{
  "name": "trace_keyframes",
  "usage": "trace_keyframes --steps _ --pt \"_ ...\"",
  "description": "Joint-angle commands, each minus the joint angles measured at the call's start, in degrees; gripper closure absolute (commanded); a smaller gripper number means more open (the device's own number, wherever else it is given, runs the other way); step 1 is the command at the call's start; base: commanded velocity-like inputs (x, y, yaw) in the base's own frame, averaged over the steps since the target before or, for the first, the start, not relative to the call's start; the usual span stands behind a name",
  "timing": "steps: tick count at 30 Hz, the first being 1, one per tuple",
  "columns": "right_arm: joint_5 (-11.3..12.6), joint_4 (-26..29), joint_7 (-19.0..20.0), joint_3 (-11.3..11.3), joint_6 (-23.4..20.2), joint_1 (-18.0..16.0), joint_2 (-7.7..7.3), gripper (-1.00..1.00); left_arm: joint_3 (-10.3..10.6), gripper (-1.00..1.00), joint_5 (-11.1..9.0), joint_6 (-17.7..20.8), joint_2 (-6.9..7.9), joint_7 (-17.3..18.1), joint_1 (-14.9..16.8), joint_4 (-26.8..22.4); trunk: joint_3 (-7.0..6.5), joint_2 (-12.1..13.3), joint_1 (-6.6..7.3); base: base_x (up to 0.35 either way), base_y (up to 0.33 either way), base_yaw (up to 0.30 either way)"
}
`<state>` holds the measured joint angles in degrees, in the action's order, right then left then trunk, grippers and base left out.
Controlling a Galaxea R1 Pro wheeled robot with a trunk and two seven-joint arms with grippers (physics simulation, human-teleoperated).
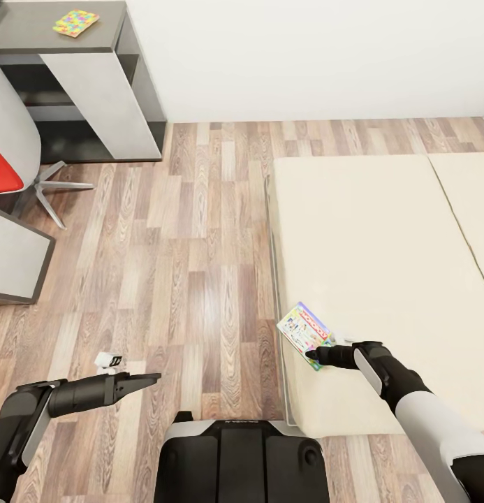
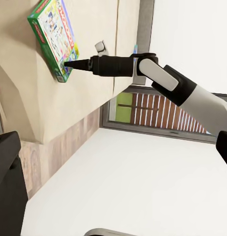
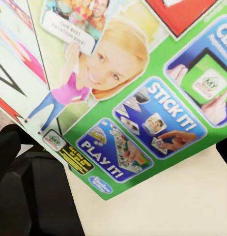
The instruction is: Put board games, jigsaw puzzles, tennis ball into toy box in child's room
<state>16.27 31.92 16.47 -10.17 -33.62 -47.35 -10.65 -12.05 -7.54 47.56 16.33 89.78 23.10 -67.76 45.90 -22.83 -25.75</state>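
Observation:
A Monopoly board game (image 1: 304, 334) lies at the near left edge of the cream bed (image 1: 381, 258). In the left wrist view the board game (image 2: 53, 37) shows as a green-sided box. Its printed lid (image 3: 138, 93) comes up very close in the right wrist view. My right gripper (image 1: 311, 355) (image 2: 67, 64) is open, its tip at the box's near corner with the fingers apart over the lid. My left gripper (image 1: 152, 379) is open and holds nothing, well above the floor. One jigsaw puzzle (image 1: 75, 22) lies on the dark counter at the far left. The toy box and the tennis ball are out of view.
A red and grey chair (image 1: 8, 175) stands at the left beside the light-grey table (image 1: 18, 258). Wood floor (image 1: 193, 230) lies between the desk and the bed. A small white part (image 1: 109, 360) sits on my left gripper. A white wall closes the far side.

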Motion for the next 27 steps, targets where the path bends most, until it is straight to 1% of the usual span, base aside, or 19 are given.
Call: trace_keyframes --steps 1,27 --pt "0.26 0.07 -0.04 -0.30 -0.22 -0.02 -0.07 -1.00 0.01 -1.00 0.03 0.61 0.01 0.22 0.01 -0.01 0.06 -0.09 -0.03 0.000 0.000 0.000" --pt "0.26 0.07 -0.04 -0.29 -0.22 -0.02 -0.13 -1.00 0.00 -1.00 0.04 0.61 0.01 0.22 0.01 -0.01 0.06 -0.09 -0.03 0.000 0.000 0.000"
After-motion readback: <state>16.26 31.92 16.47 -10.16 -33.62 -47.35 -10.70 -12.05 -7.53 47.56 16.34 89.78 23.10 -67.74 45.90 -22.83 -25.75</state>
